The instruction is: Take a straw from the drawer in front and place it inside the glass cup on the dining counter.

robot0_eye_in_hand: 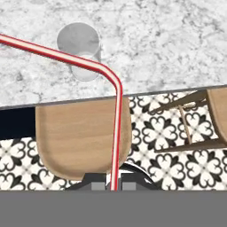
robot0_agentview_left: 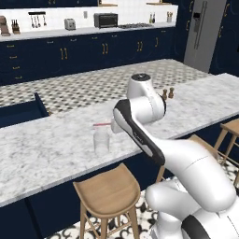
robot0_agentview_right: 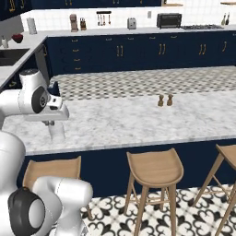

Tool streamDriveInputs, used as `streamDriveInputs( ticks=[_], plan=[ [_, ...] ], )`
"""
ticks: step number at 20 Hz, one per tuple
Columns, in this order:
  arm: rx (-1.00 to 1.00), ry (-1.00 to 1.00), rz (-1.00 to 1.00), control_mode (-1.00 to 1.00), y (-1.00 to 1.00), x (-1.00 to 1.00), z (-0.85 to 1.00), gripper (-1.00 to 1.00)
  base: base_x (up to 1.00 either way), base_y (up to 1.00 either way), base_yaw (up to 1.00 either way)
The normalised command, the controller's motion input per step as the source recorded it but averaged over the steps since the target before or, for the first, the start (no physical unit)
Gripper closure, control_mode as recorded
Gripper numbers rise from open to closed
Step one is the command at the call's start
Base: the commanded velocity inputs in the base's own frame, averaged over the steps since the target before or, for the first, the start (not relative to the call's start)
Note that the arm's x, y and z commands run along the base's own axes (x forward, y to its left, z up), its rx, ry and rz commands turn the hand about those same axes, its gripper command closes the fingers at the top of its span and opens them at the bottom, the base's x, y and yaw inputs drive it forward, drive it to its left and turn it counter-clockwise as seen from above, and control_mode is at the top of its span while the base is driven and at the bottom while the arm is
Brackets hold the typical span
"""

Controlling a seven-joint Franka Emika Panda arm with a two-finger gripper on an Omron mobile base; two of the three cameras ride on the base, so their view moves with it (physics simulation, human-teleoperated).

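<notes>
Straw [robot0_eye_in_hand: 116, 111], red and white striped with a bend near its top, rises from between the closed fingers of the hand [robot0_eye_in_hand: 113, 186], which pinches its lower end. In the hand view its long upper part crosses over the glass cup [robot0_eye_in_hand: 80, 48], which stands upright on the marble bench [robot0_eye_in_hand: 168, 40] close to the near edge. In the left base view a short pink length of the straw [robot0_agentview_left: 101, 124] shows just above the cup [robot0_agentview_left: 101, 141], beside the arm's wrist. A wooden stool [robot0_agentview_left: 108, 191] stands just below the cup at the bench's front. Two small brown shakers [robot0_agentview_left: 167, 93] stand on the bench well apart from the cup, nearer its far edge.
</notes>
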Motion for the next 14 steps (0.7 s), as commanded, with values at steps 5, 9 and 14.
streamDriveInputs(
  ticks=[5,9,14],
  plan=[
    [-0.02,0.01,0.00,-1.00,0.15,0.26,0.16,1.00,0.00,0.00,0.00],
    [-0.36,0.00,0.00,-1.00,0.03,0.00,0.34,1.00,0.00,0.00,0.00],
    [-0.56,0.00,0.02,-1.00,0.00,0.01,0.32,1.00,0.00,0.00,0.00]
  ],
)
